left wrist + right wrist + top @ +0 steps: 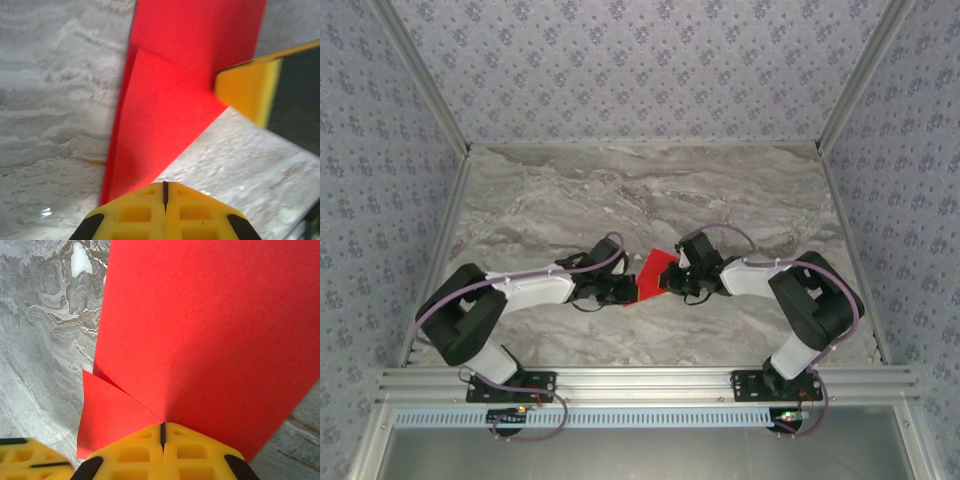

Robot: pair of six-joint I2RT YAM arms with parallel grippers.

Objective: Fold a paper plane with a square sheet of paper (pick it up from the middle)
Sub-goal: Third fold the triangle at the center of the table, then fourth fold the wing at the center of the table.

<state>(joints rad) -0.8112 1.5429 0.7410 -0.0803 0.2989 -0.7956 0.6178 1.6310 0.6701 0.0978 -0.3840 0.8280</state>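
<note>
The square sheet of paper point(655, 272) is bright red and partly folded, lying on the marble table between my two grippers. In the left wrist view a folded flap point(165, 115) lies over the sheet point(200, 35). My left gripper point(165, 186) is shut, its tips at the flap's near edge. The right gripper's yellow finger point(247, 92) touches the flap's far corner. In the right wrist view my right gripper point(162, 426) is shut, its tips on the sheet point(210, 330) where the flap's point(107, 410) edge ends. From above, the left gripper point(623, 290) and right gripper point(677, 283) flank the paper.
The grey marble tabletop point(640, 190) stretches wide behind the paper. Patterned walls with metal posts point(450, 130) close in the back and sides. An aluminium rail point(640, 382) carrying both arm bases runs along the near edge.
</note>
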